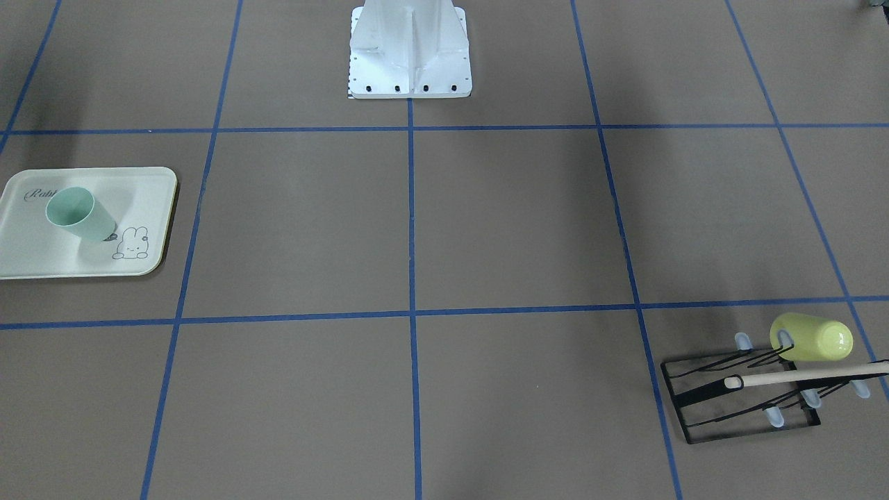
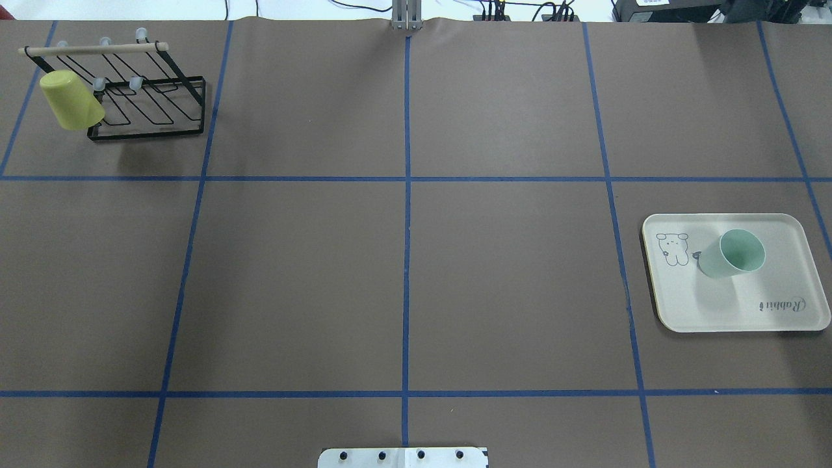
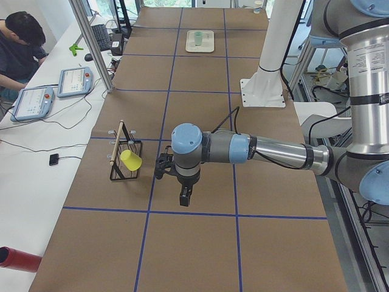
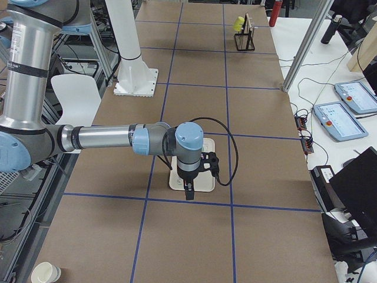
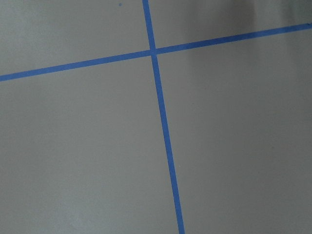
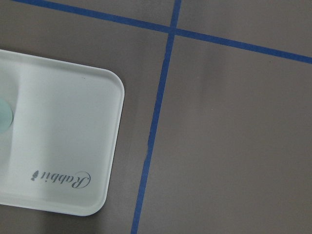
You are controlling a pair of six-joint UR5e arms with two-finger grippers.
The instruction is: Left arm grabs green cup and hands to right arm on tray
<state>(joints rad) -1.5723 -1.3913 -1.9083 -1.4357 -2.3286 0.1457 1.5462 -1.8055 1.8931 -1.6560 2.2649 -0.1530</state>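
The pale mint-green cup (image 1: 80, 214) stands upright, mouth up, on the cream "Rabbit" tray (image 1: 42, 257), next to the bunny drawing. It also shows in the overhead view (image 2: 731, 253) on the tray (image 2: 780, 312). Neither gripper touches it. The left gripper (image 3: 184, 198) shows only in the exterior left view, pointing down above the table beside the wire rack; I cannot tell whether it is open or shut. The right gripper (image 4: 188, 191) shows only in the exterior right view, hanging over the tray (image 4: 203, 186); its state is also unclear. The right wrist view shows the tray's corner (image 6: 63, 146).
A yellow-green cup (image 2: 70, 101) hangs on a black wire rack (image 2: 149, 110) with a wooden bar at the far left corner. The robot's white base (image 2: 403, 458) stands at the near table edge. Blue tape lines grid the brown table.
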